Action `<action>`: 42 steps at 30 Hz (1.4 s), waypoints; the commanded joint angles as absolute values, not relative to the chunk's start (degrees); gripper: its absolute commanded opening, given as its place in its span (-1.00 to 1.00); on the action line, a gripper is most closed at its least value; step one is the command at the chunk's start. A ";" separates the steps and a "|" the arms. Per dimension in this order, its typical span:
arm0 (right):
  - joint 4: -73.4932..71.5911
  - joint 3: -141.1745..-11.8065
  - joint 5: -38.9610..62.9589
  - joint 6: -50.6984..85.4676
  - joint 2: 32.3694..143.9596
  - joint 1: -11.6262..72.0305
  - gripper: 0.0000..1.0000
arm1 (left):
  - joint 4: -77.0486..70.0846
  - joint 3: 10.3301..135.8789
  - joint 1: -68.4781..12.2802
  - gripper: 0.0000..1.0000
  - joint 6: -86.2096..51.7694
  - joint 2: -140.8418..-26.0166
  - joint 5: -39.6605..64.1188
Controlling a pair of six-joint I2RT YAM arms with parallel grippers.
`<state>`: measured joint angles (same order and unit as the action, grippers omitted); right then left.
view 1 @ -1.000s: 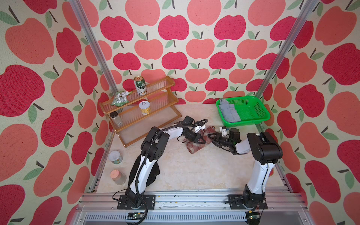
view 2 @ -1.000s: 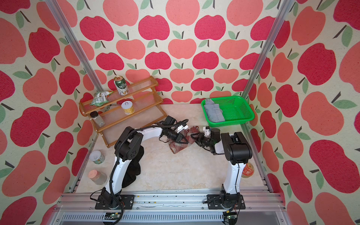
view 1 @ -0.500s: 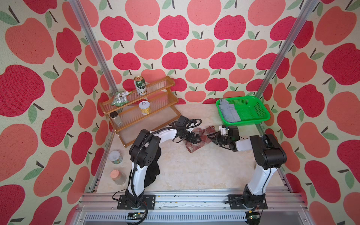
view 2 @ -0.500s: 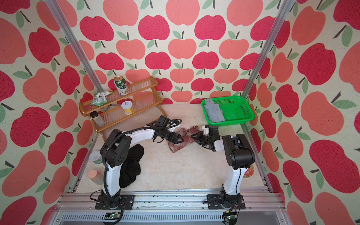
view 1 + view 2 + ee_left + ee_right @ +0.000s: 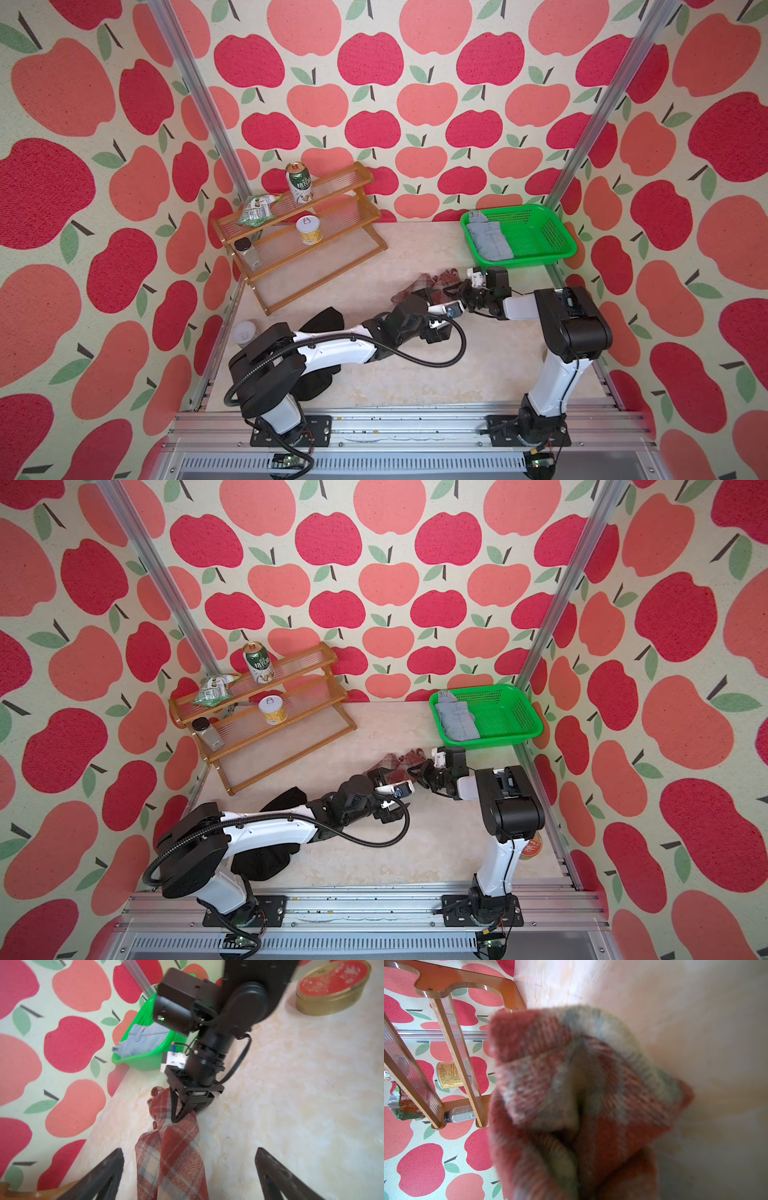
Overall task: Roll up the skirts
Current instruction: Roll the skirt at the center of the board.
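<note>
Plaid skirt [image 5: 176, 1147] lies twisted just in front of the green basket [image 5: 557, 253]; we have let go with our left gripper [image 5: 189, 1169], now wide and empty, while our right gripper [image 5: 180, 1114] has closed on its far end, so rolling likely passes rightward.

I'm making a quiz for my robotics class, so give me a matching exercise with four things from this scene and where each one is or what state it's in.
Things:
1. denim skirt
2. plaid skirt
3. black skirt
4. left pincer

Places or states:
A. open
B. on the table, partly under the left arm
C. in the green basket
D. pinched by the right pincer

Pairs: 1-C, 2-D, 3-B, 4-A
</note>
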<state>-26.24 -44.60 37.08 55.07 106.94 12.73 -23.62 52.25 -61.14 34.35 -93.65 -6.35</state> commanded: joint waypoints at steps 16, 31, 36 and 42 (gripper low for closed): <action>-18.44 -45.40 36.21 52.16 103.54 12.00 -0.63 | -23.31 59.50 -60.72 0.99 42.33 -116.52 -37.08; -17.08 -45.26 38.79 50.97 101.82 9.14 -0.70 | -1.35 68.33 -55.53 -0.69 26.56 -118.60 -20.53; -22.82 -43.02 41.52 52.81 100.31 6.89 0.03 | 2.83 69.85 -51.16 -0.66 16.28 -116.62 -2.06; -34.26 -37.87 45.39 56.64 99.78 5.74 0.52 | 7.56 74.65 -49.12 -0.65 9.87 -118.67 12.71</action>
